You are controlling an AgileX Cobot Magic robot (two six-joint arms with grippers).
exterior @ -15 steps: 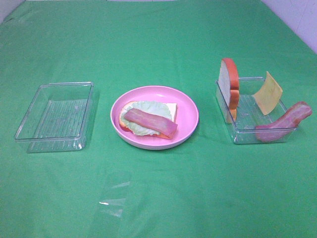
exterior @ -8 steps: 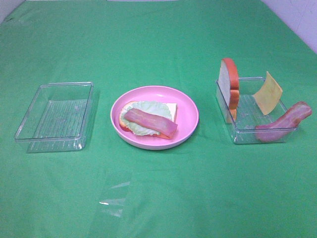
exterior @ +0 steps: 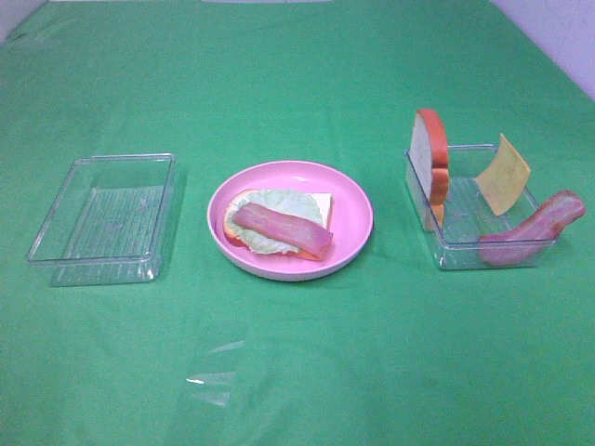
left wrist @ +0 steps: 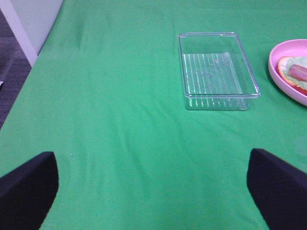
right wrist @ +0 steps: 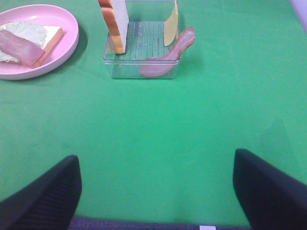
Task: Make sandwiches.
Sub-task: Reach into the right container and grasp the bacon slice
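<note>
Left gripper (left wrist: 152, 155) and right gripper (right wrist: 156, 158) both hang spread wide and empty. Nothing has shifted in the last second — bacon (exterior: 282, 231) on lettuce (exterior: 279, 204) on bread (exterior: 321, 200) sits on the pink plate (exterior: 358, 200); the cheese square (exterior: 503, 174) waits in the right tray (exterior: 460, 253) — probably next.

two trays (exterior: 112, 223), one plate (exterior: 351, 210), two bacon strips (exterior: 282, 231)

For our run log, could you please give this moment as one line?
plate: base bread, lettuce, bacon stacked | right tray: upright bread slice, cheese, spare bacon strip over rim | left tool: open | right tool: open
</note>
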